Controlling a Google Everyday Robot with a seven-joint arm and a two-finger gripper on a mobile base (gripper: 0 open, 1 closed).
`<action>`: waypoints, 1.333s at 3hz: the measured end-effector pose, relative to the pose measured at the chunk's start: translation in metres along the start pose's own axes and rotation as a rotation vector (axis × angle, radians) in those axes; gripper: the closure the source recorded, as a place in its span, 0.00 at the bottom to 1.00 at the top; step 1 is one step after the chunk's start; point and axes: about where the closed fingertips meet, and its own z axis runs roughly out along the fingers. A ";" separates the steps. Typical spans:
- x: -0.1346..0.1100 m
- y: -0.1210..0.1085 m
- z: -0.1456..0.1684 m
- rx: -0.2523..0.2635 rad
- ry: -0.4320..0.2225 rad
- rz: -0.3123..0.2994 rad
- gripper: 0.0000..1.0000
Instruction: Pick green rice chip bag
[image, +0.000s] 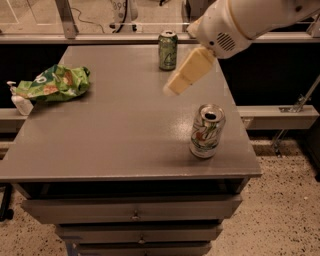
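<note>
The green rice chip bag (54, 83) lies crumpled at the far left edge of the grey table (115, 135). It is shiny bright green with white lettering and orange chip pictures. My gripper (173, 87) is cream-coloured and hangs from the white arm (250, 20) that reaches in from the upper right. It is above the table's middle right, well to the right of the bag, and holds nothing that I can see.
A green soda can (168, 50) stands at the table's back edge, just behind the gripper. An opened white-and-green can (207, 131) stands near the front right. A small white pump bottle (20, 102) sits beside the bag, off the left edge. Drawers (135, 215) lie below.
</note>
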 end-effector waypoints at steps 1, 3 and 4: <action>-0.029 0.016 0.046 -0.012 -0.135 0.013 0.00; -0.051 0.003 0.046 0.047 -0.196 0.005 0.00; -0.059 0.009 0.079 -0.017 -0.269 -0.012 0.00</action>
